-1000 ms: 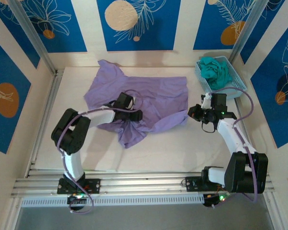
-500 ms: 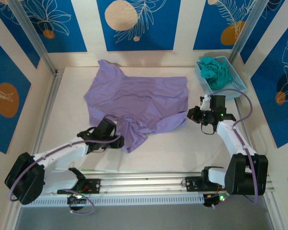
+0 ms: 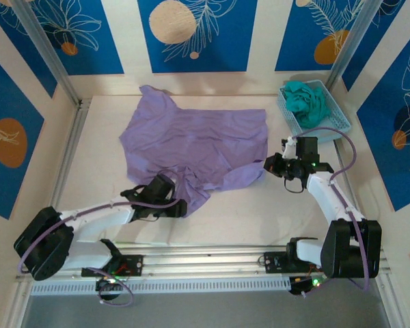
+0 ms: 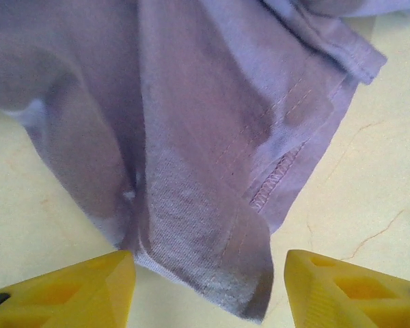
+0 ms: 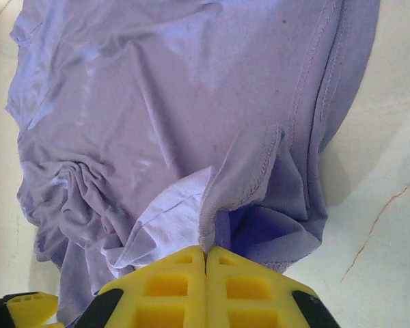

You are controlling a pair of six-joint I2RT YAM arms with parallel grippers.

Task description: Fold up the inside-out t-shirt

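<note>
left end effector [image 3: 171, 206] nearest the bases, low over the pale table [image 3: 260, 212], fingers spread, holding nothing. The crumpled near tip of the light purple soft-fabric t-shirt [image 3: 198, 147] lies just ahead, between its fingertips. Further out, right end effector [image 3: 273, 166] has its fingers pressed together, pinching the shirt's right hem fold. The rest spreads toward the back, long axis left-right. We judge the left is nearer for that tip.

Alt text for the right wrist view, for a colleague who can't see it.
The right end effector is shut, its yellow fingers pinching a stitched hem fold of the lavender t-shirt. The wrinkled shirt spreads up and left; bare cream table lies to the right.
</note>
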